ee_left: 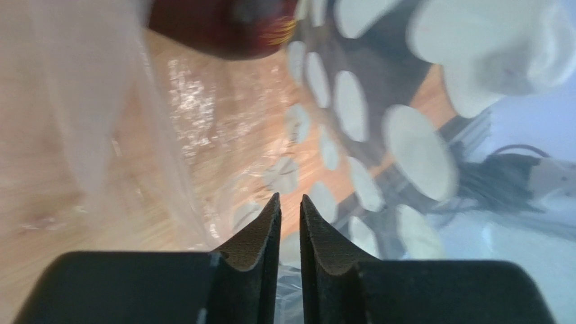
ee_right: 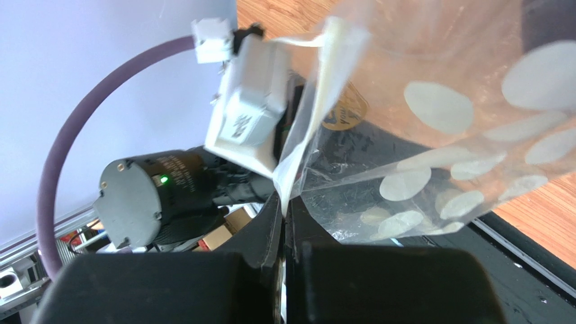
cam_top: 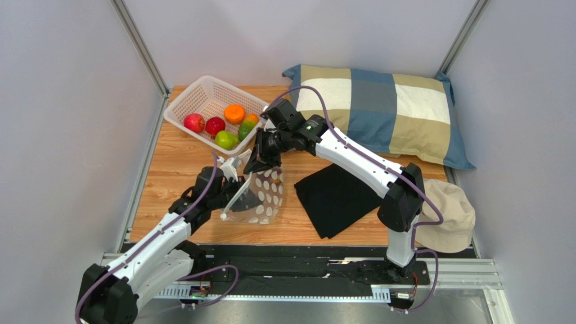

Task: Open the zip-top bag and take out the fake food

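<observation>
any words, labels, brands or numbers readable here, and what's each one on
Nothing here reads clearly.
Gold sticker on the dark fruit inside the bag: some print, too blurred to read.
White housing beside the bag: raised marks, not legible.
Basket, pillow, cloth, hat: no writing visible.

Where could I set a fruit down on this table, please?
Bare wood lies between the basket and the left arm, left of the zip-top bag, plus a narrow strip at the near edge. Crowded: around the bag; pillow, black cloth and hat fill the right.
</observation>
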Controlling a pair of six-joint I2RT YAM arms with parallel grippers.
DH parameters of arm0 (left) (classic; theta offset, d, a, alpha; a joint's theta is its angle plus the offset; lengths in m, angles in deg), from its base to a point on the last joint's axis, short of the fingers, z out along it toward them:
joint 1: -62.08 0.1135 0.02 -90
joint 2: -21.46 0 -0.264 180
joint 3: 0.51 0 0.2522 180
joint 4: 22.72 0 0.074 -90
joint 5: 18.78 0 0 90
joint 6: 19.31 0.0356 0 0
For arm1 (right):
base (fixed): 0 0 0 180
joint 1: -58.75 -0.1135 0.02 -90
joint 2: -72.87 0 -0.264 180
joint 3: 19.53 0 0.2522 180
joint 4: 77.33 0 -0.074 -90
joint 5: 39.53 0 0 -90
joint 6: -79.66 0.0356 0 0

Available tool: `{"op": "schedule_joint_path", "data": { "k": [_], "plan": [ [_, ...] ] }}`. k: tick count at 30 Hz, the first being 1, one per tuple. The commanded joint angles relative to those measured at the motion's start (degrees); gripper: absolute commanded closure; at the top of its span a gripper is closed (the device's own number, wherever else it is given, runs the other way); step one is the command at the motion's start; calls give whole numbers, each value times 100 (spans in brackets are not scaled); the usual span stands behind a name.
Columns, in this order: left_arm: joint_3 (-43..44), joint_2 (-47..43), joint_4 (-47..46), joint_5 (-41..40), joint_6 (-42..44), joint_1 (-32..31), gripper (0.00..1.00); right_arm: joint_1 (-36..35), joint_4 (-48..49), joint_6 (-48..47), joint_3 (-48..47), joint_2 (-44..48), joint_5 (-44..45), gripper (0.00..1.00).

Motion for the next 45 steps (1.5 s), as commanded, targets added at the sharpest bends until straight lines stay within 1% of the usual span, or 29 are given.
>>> {"op": "schedule_joint_path", "data": {
  "k": [1, 2, 3, 4, 5, 7, 8, 10, 11, 13, 14, 15, 16, 17, 18, 19, 20, 21, 23, 27, 31, 34, 35, 37, 38, 40, 43, 45],
  "plan": [
    [-16, 387, -585, -236, -176, -24, 77, -5, 195, 59, -229, -32, -309, 100],
    [-16, 449, -735, -402, -220, -24, 77, 3, 212, 77, -159, 3, -344, 97],
    [1, 606, -893, -439, -229, -24, 77, 4, 221, 86, 7, 108, -370, 92],
    [27, 686, -1086, -500, -264, -24, 77, 12, 212, 68, 96, 161, -405, 83],
    [62, 783, -1175, -509, -264, -15, 76, 47, 212, 33, 175, 231, -493, 67],
    [247, 1064, -1229, -448, -212, -24, 75, 170, 160, -168, 412, 494, -546, 57],
    [308, 1143, -1220, -404, -203, -15, 74, 371, 64, -230, 483, 600, -494, 49],
    [414, 1328, -1194, -386, -185, -15, 71, 652, 37, -362, 675, 872, -502, 43],
    [423, 1372, -1228, -308, -168, -15, 70, 958, -51, -502, 694, 917, -511, 41],
    [423, 1504, -1299, -220, -202, -24, 64, 1303, -226, -687, 781, 970, -467, 40],
    [423, 1530, -1317, -71, -203, -15, 61, 1644, -323, -853, 860, 987, -467, 39],
    [441, 1635, -1317, 17, -185, -24, 56, 1812, -315, -942, 957, 979, -467, 39],
    [449, 1680, -1534, 131, -194, -15, 53, 1971, -315, -1029, 1062, 909, -415, 40],
    [467, 1750, -1571, 315, -168, -15, 51, 2233, -324, -1291, 1272, 839, -327, 44],
    [528, 1907, -1572, 412, -133, -15, 48, 2323, -333, -1416, 1335, 725, -335, 48],
    [581, 1996, -1519, 483, -124, -15, 48, 2385, -368, -1600, 1345, 567, -344, 52],
    [642, 2101, -1501, 606, -97, -24, 46, 2377, -507, -1750, 1266, 261, -292, 61],
    [747, 2285, -1458, 668, -88, -24, 45, 2350, -552, -1986, 1222, 84, -265, 64],
    [827, 2444, -1378, 695, -88, -24, 42, 2245, -518, -2085, 1204, -241, -186, 70],
    [906, 2699, -1553, 668, -106, -15, 36, 2113, -491, -2296, 1186, -550, 165, 71],
    [1099, 3024, -1598, 774, -62, -24, 35, 2017, -341, -2559, 1230, -796, 253, 74],
    [1232, 3253, -1598, 748, -44, -24, 34, 1850, -263, -2551, 1274, -1015, 123, 75],
    [1267, 3340, -1581, 704, -44, -24, 28, 1806, -193, -2490, 1327, -1051, 43, 75],
    [1267, 3411, -1650, 581, -53, -24, 23, 1692, 43, -2384, 1537, -1113, -158, 75],
    [1276, 3473, -1668, 546, -44, -24, 12, 1665, 123, -2236, 1616, -1113, -212, 75],
    [1284, 3569, -1747, 484, 8, -24, 12, 1621, 456, -2042, 1783, -1113, -439, 75],
    [1425, 3868, -1607, 484, 96, -24, 12, 1595, 765, -1725, 1995, -1113, -712, 77],
    [1513, 4088, -1641, 562, 70, -24, 11, 1568, 783, -1603, 1978, -1130, -748, 77]
  ]
}}
